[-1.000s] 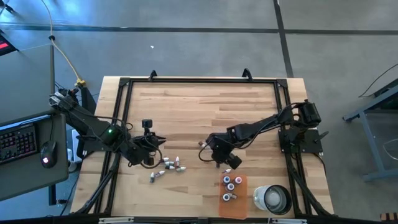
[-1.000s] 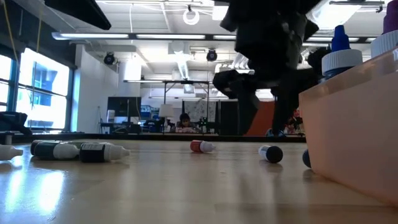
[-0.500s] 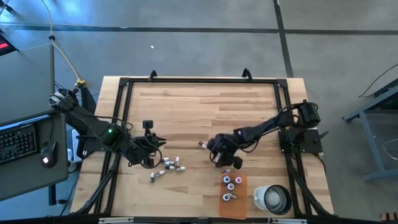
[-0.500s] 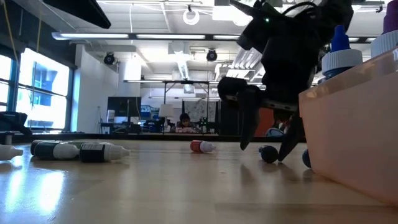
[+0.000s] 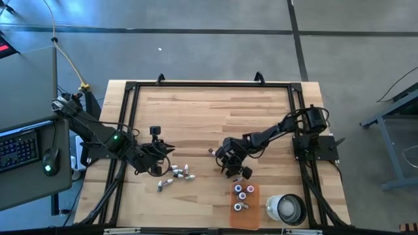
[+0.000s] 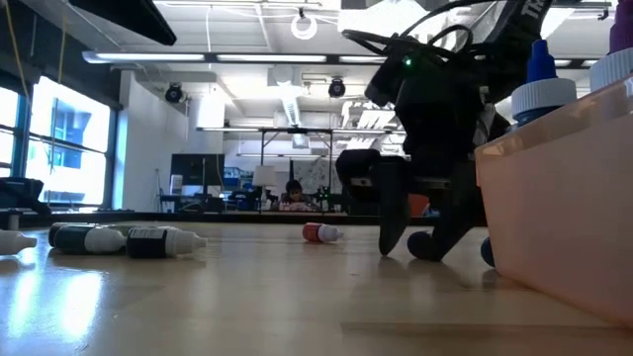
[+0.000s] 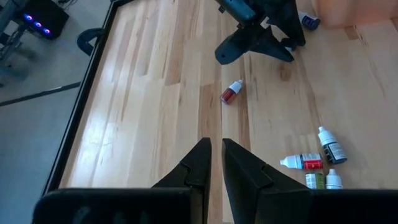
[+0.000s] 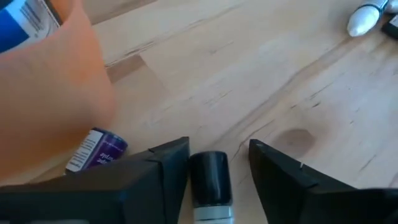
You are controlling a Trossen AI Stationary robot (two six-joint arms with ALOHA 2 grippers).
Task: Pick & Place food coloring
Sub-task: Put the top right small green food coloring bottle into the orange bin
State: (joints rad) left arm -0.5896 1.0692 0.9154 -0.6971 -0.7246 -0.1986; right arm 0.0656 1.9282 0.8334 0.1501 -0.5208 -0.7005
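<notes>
Lying flat: dark-based food coloring bottle [image 8: 209, 180] | right tool [image 8: 214, 171] open astride it

In the low view the orange tray [image 6: 554, 213] runs off the frame edge, and only the caps of the bottles inside it clear its wall. Beside the tray, the dark-based bottle [image 8: 209, 186] lies between the right gripper's [image 8: 214, 163] fingers, its cap end cut off.
</notes>
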